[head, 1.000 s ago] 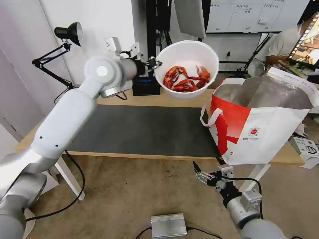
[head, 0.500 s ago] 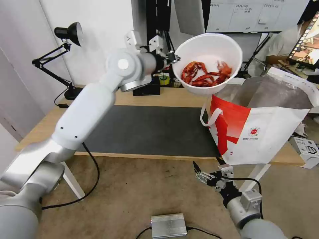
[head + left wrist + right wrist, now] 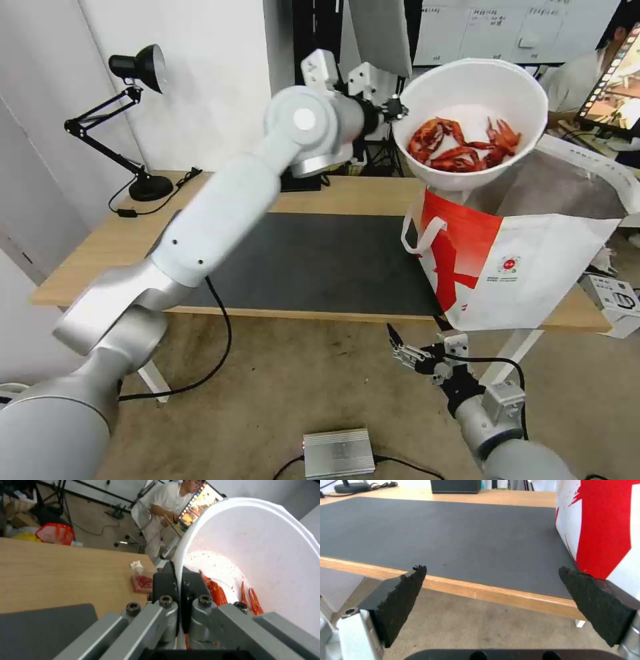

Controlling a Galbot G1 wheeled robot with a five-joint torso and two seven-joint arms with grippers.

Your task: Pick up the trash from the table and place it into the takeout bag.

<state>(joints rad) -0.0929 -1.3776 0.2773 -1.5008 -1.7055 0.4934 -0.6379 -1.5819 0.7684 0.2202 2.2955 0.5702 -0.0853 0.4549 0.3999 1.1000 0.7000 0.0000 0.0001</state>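
- Light-wood table (image 3: pixel 347 193) with its dark grey mat (image 3: pixel 313 260) fills the middle of our view; the mat carries nothing but the takeout bag (image 3: pixel 533 267) at its right end.
- Our left gripper (image 3: pixel 393 109) is pinched tight on the near rim of the white bowl (image 3: pixel 470 100); in the left wrist view the rim runs straight between the two pads (image 3: pixel 163 585), red scraps (image 3: pixel 463 143) lying in the bottom.
- Change over the last second: the bowl has travelled right and up, from above the table's far edge to above the bag's open mouth, just over the foil lining (image 3: pixel 533 187). Carry looks nearly done; lowering or tipping in remains.
- Bowl sits tilted on a one-sided rim grip, so we judge slip or spill as the main risk.
- Our right gripper (image 3: pixel 405 351) hangs parked just in front of the table's front edge, jaws wide, holding nothing.
- More trash left: clear clamshell tray (image 3: pixel 141 581) with red bits and a white tissue (image 3: pixel 136 564) near the table's end.
- Around: black desk lamp (image 3: pixel 137 67) far left, black box (image 3: pixel 455 486) at the back, white loop handle (image 3: pixel 420 233) on the bag's side. Nothing blocks the drop.
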